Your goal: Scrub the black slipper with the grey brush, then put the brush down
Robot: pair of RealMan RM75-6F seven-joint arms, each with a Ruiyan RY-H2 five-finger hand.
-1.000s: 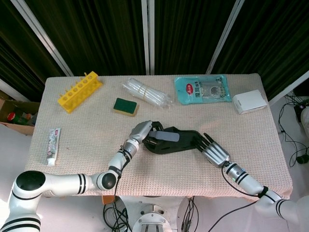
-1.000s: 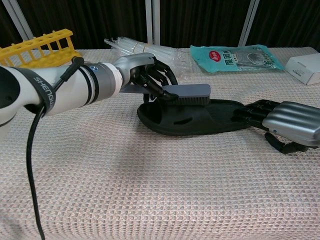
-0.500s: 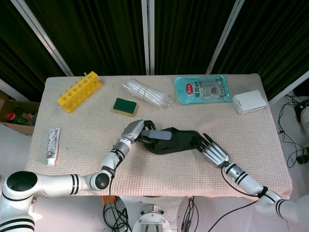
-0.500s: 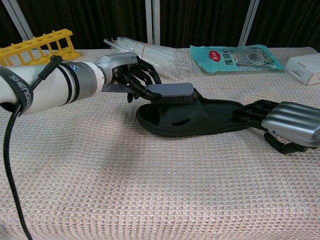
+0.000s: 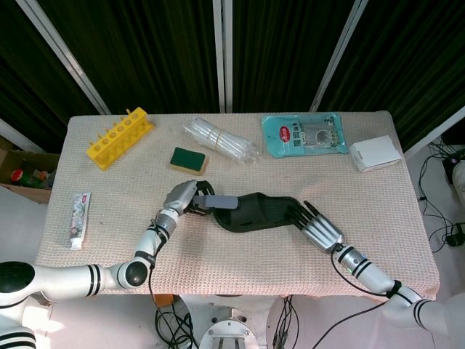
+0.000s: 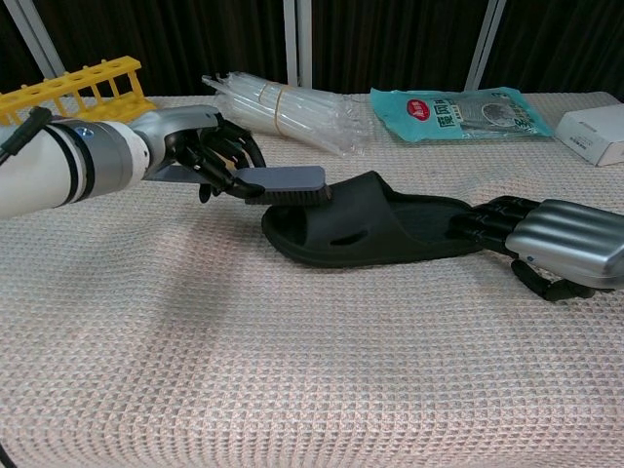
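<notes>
Brush position changed: grey flat-backed scrubbing brush (image 6: pixel 284 182) now at toe end of black moulded slipper (image 6: pixel 375 230), left of frame centre in chest view, bristles just off or barely at the strap edge; a second ago sat squarely over the strap, further right. Drawn leftward across successive frames, away from the slipper's middle.

Left hand (image 6: pixel 200 156) curled closed around the brush handle, fingers wrapped under and over, grip firm; seen likewise in head view (image 5: pixel 182 198), left of centre.

Right hand (image 6: pixel 558 247) at lower right of frame, fingers extended and laid into the heel end of the slipper, pressing it to the table rather than enclosing it; whether anything is pinched cannot be told. Position unchanged across the frames.

Slipper lying sole down on beige woven cloth of table (image 6: pixel 292 390), centre of frame, not shifted.

Assessment: either the tail of a scrubbing stroke or the start of withdrawal to set the brush down; not determinable from this moment. Brush not yet released, so final step outstanding. Bare cloth to left of slipper judged suitable for placement.
</notes>
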